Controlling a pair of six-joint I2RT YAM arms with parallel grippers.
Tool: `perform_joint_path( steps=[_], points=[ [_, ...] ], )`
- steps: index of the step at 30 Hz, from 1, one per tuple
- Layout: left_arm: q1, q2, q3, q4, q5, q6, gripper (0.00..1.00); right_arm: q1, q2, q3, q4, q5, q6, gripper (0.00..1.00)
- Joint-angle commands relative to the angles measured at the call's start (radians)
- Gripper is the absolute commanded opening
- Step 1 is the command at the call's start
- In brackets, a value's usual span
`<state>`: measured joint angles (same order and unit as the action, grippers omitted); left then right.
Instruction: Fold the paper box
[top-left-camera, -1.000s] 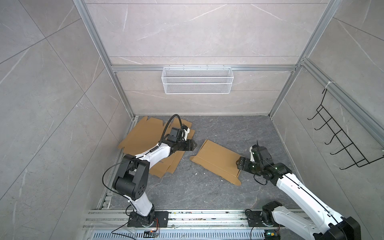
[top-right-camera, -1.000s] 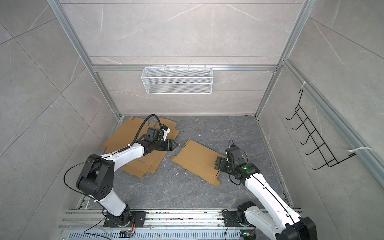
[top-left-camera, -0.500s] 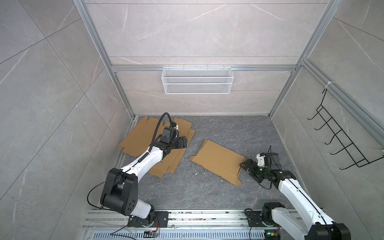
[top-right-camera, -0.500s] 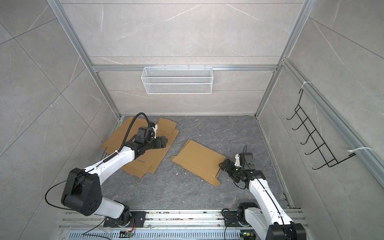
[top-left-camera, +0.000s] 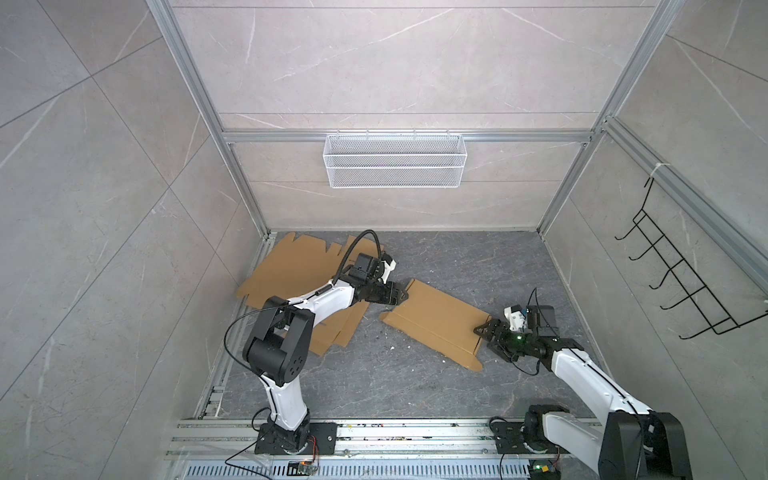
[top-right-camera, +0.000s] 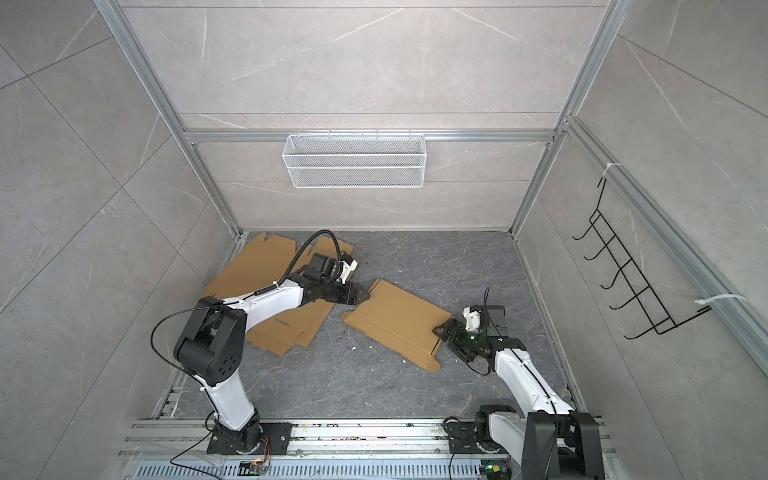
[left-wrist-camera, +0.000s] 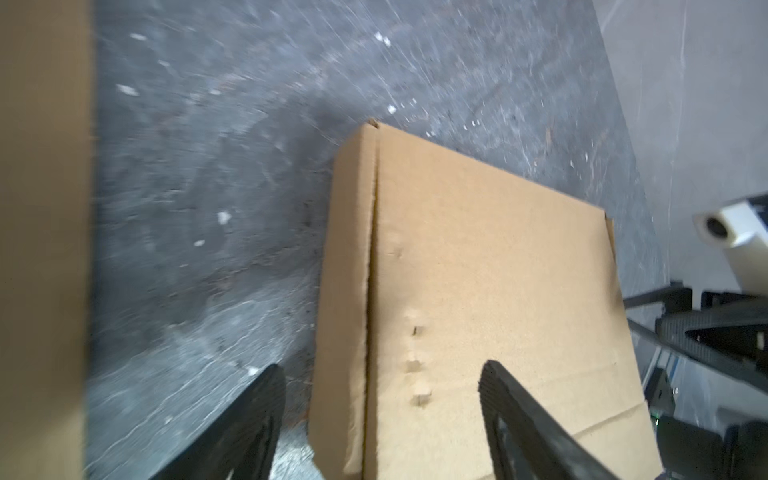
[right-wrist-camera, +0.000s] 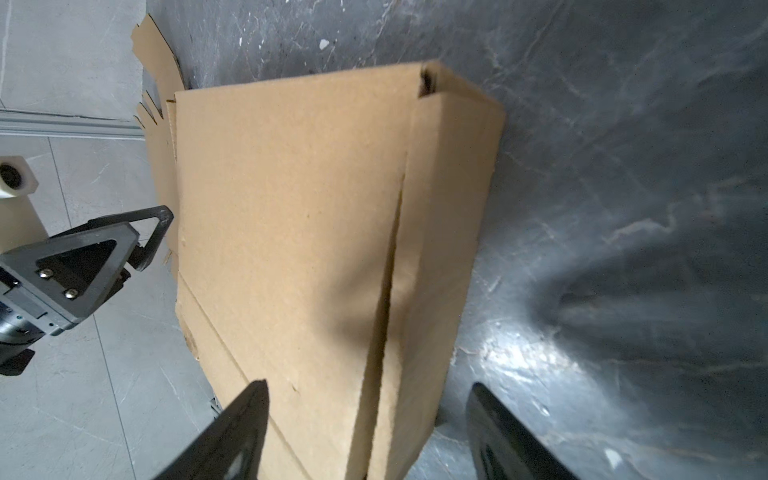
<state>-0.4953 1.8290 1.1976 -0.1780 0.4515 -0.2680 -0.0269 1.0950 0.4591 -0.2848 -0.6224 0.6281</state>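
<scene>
The paper box (top-left-camera: 436, 320) (top-right-camera: 395, 318) is a shallow, partly folded brown cardboard box lying aslant in the middle of the dark floor. My left gripper (top-left-camera: 400, 296) (top-right-camera: 362, 297) is at its far left corner. In the left wrist view this gripper (left-wrist-camera: 380, 386) is open, its black fingers (left-wrist-camera: 266, 399) either side of the box's folded edge (left-wrist-camera: 478, 291). My right gripper (top-left-camera: 487, 336) (top-right-camera: 446, 337) is at the box's right end. It is open too (right-wrist-camera: 368, 409), straddling the slit edge of the box (right-wrist-camera: 311, 208); a gap shows beside each finger.
A stack of flat cardboard sheets (top-left-camera: 299, 270) lies at the back left under my left arm. A white wire basket (top-left-camera: 395, 160) hangs on the back wall and a black hook rack (top-left-camera: 685, 286) on the right wall. A metal rail (top-left-camera: 374, 432) runs along the front.
My left gripper drew back over the cardboard stack, then returned to the box's left corner. My right gripper stayed at the box's right end while its arm swung; its jaws narrowed slightly.
</scene>
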Motion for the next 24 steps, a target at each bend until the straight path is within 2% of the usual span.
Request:
perform_joint_path(
  steps=[1, 8, 14, 20, 24],
  points=[
    [-0.001, 0.03, 0.027, 0.0, 0.062, 0.034, 0.7, -0.002, 0.023, -0.013, 0.033, -0.018, -0.038, 0.73],
    [-0.001, 0.072, 0.007, 0.0, 0.055, 0.042, 0.58, -0.002, 0.081, -0.017, 0.059, 0.002, -0.066, 0.64],
    [-0.001, 0.085, -0.031, 0.0, 0.045, 0.04, 0.37, -0.001, 0.128, -0.006, 0.047, 0.064, -0.093, 0.45],
    [-0.003, 0.052, -0.078, 0.019, 0.07, -0.002, 0.27, 0.031, 0.159, 0.036, 0.055, 0.064, -0.096, 0.43],
    [-0.01, -0.007, -0.162, 0.059, 0.078, -0.06, 0.25, 0.066, 0.192, 0.088, 0.059, 0.077, -0.087, 0.43]
  ],
)
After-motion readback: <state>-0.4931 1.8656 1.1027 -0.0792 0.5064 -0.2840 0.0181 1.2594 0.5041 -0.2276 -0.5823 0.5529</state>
